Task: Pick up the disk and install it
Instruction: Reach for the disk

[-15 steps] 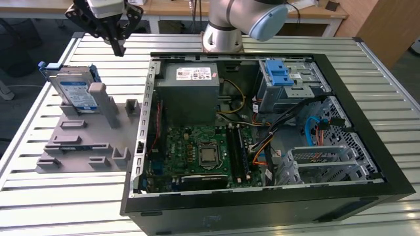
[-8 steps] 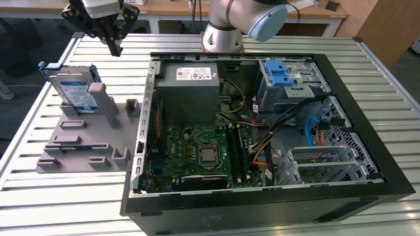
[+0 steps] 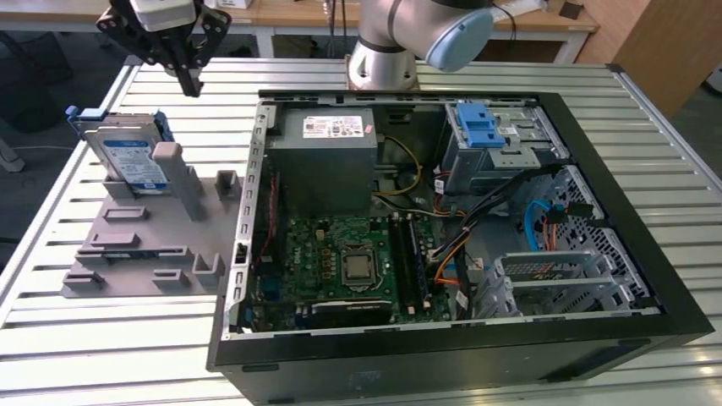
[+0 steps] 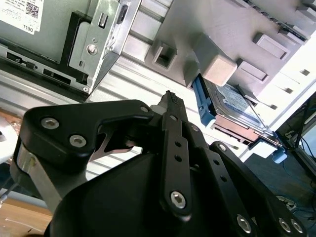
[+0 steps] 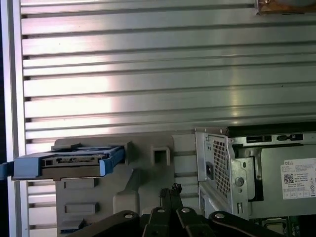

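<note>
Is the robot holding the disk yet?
No, the disk stands in the grey holder, apart from the gripper.

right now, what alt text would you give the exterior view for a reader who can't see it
A robot arm's gripper, shut and empty, hangs over the slatted metal table near the disk, which stands on edge in a grey holder at the exterior view's left. An open computer case lies beside the holder.
</note>
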Motion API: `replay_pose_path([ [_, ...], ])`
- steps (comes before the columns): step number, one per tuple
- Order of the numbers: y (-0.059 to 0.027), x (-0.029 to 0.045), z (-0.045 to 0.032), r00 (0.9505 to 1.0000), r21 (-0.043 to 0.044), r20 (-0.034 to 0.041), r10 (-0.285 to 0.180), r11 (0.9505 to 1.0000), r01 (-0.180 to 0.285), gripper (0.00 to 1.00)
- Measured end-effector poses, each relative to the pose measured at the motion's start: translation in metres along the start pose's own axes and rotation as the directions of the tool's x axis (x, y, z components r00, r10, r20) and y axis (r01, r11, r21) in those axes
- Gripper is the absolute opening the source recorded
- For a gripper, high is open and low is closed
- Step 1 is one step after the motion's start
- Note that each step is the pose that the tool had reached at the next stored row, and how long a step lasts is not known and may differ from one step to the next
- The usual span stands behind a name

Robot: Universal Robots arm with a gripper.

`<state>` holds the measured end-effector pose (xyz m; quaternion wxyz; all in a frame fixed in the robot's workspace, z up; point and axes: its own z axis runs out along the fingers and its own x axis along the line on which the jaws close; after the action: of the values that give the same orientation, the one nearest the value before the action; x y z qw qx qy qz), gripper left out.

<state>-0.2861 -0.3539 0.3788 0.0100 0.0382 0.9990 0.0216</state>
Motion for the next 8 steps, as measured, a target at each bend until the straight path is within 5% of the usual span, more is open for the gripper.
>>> replay_pose_path([
  [8,0.0014,0.0108,0.0009,1.0,0.0001,-0.0009,0.0,1.0,0.0,0.11],
])
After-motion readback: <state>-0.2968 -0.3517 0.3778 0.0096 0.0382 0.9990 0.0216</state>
